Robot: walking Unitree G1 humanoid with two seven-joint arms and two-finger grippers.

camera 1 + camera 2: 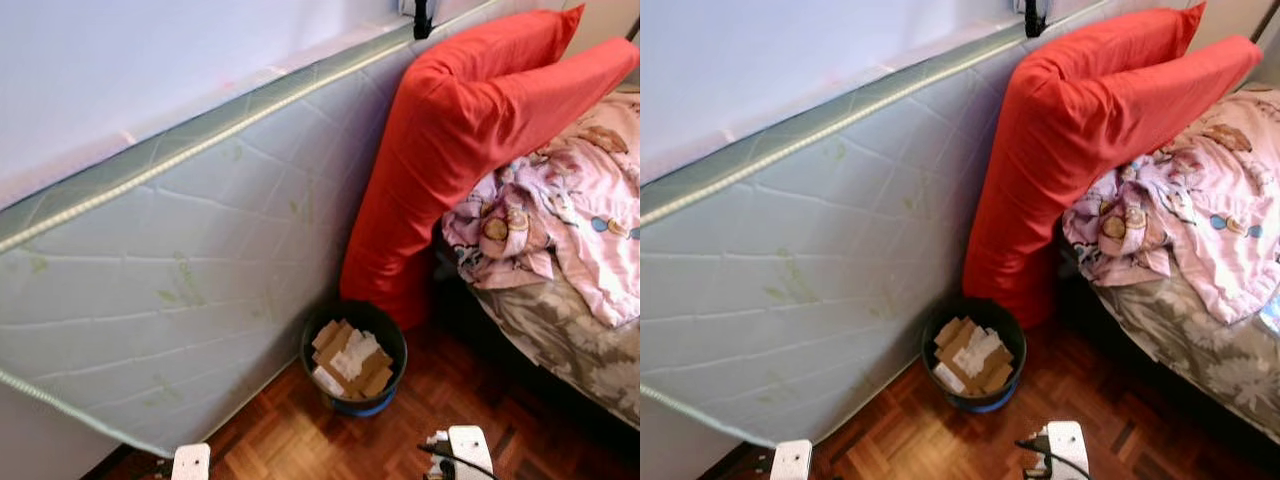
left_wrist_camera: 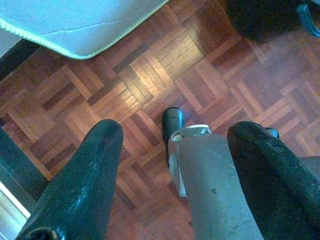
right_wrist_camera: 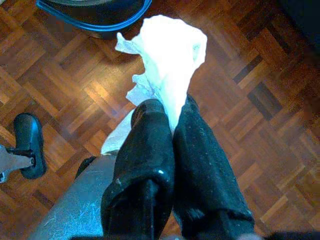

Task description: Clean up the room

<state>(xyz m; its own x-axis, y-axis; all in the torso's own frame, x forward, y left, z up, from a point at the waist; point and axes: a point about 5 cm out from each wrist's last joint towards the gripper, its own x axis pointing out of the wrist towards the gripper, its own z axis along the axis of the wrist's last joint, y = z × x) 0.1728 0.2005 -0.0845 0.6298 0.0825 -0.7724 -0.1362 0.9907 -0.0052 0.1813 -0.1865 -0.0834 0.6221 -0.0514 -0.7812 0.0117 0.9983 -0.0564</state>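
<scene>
My right gripper (image 3: 170, 114) is shut on a crumpled white tissue (image 3: 167, 55), held above the parquet floor close to the blue-rimmed base of the bin (image 3: 95, 12). In the head views the black round bin (image 1: 354, 356) stands on the floor between the leaning mattress and the bed, holding cardboard pieces and white paper (image 1: 350, 358). My left gripper (image 2: 175, 131) hangs open over the floor with nothing between its fingers, above my own leg and black foot (image 2: 173, 125).
A pale quilted mattress (image 1: 180, 260) leans against the wall on the left. A folded red cushion stands between the mattress and the bed. A pink patterned blanket (image 1: 570, 210) lies rumpled on the bed at the right. Parquet floor (image 1: 300, 440) stretches before the bin.
</scene>
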